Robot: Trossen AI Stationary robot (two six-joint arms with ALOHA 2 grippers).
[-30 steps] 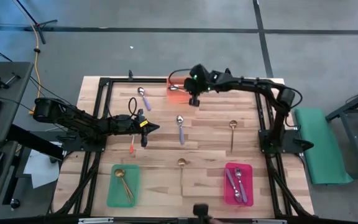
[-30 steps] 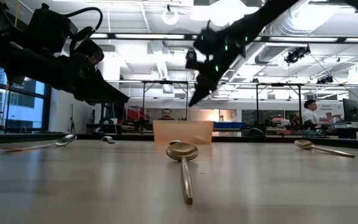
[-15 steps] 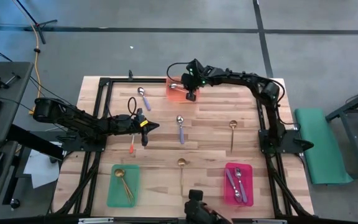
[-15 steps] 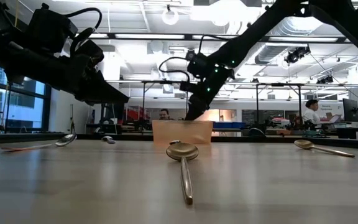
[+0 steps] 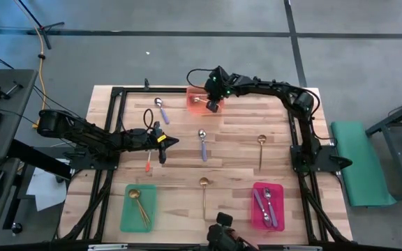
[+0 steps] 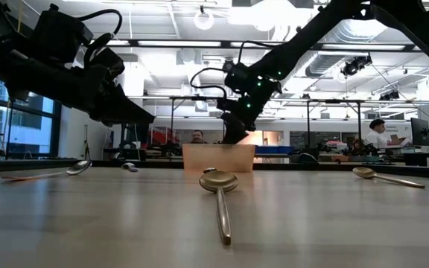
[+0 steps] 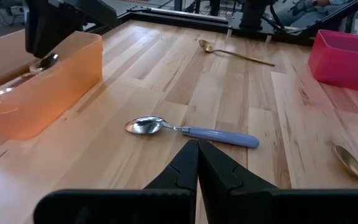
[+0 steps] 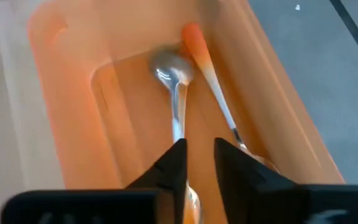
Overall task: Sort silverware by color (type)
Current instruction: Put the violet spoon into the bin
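Note:
My right gripper point(image 5: 212, 106) point(image 8: 197, 149) hangs over the orange tray point(image 5: 192, 104) point(image 6: 218, 158) at the table's far edge, opening to let go of an orange-handled spoon point(image 8: 176, 93). A second orange-handled spoon point(image 8: 213, 81) lies in that tray, along its wall. My left gripper point(image 5: 165, 143) point(image 7: 197, 146) hovers shut over the table's left half. Below it an orange-handled spoon point(image 5: 147, 165) lies flat. Two purple-handled spoons point(image 5: 160, 108) point(image 5: 202, 143) and two gold spoons point(image 5: 261, 146) point(image 5: 204, 192) lie on the wood. My right gripper's fingers stand a little apart, the spoon between them; the thin stem point(image 8: 179, 127) comes out beside one finger. The fingers slant down into the tray from above, along the spoon. The bowl point(image 8: 171, 67) points ahead, low inside the tray; whether it touches the floor, I cannot tell.
A green tray point(image 5: 125, 209) with gold spoons sits at the near left. A pink tray point(image 5: 279, 202) with purple-handled spoons sits at the near right. A black frame borders the table. People show in the room beyond the far edge.
My right gripper has moved toward the table's far left and gone down, from beside the orange tray to within its walls, carrying the spoon with it. My left gripper has kept still.

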